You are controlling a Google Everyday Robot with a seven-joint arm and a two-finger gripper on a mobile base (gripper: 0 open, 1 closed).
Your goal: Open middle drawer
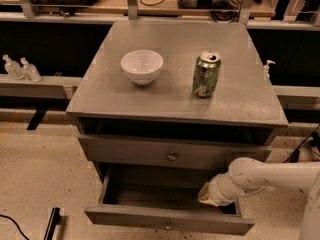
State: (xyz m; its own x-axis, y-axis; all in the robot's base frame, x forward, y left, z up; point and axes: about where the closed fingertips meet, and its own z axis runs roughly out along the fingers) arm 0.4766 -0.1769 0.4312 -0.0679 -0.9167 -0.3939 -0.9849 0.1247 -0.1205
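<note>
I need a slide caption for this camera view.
The gripper hangs inside the open grey middle drawer; a white round bowl and a green metal can stand on the cabinet top.

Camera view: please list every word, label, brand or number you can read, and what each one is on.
No text can be read anywhere in this view.
Green can: print on its side, cannot be made out.
Two small bottles at far left: any labels are too small to read.
White bowl: plain, no marking.
Middle drawer, pulled out, with the claw inside at its right end: no text on either.
</note>
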